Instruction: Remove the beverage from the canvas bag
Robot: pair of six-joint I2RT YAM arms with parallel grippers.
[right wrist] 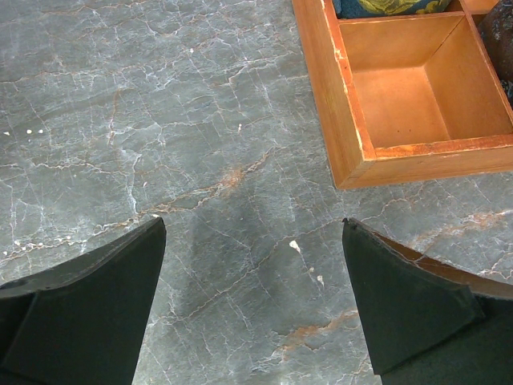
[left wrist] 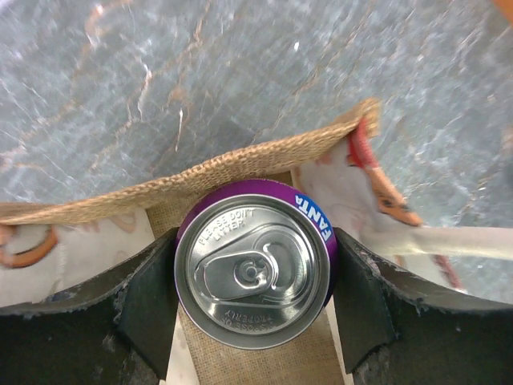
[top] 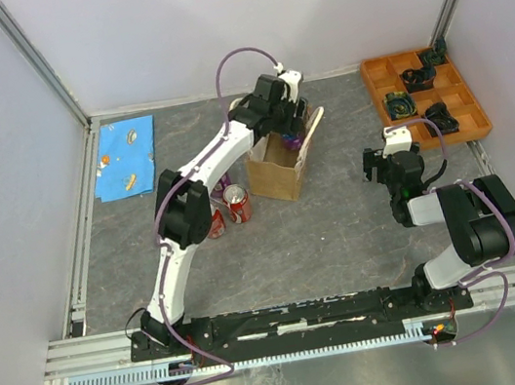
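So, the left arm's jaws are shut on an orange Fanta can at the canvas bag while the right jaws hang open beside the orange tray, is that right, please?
Not quite: the Fanta can is purple, not orange, as the left wrist view shows. The rest stands: left jaws shut on it at the canvas bag, right jaws open beside the orange tray.

From above, the left arm (top: 219,151) covers much of the mouth of the bag (top: 273,178); the purple can (top: 295,133) shows only as a sliver beneath the wrist. A red can (top: 217,225) sits half behind the elbow. Dark objects (top: 417,79) in the tray (top: 375,99) are too small to identify. At the left wrist, the bag's handle (left wrist: 449,241) blurs; at the right wrist, the tray runs off the frame's top and right edges.
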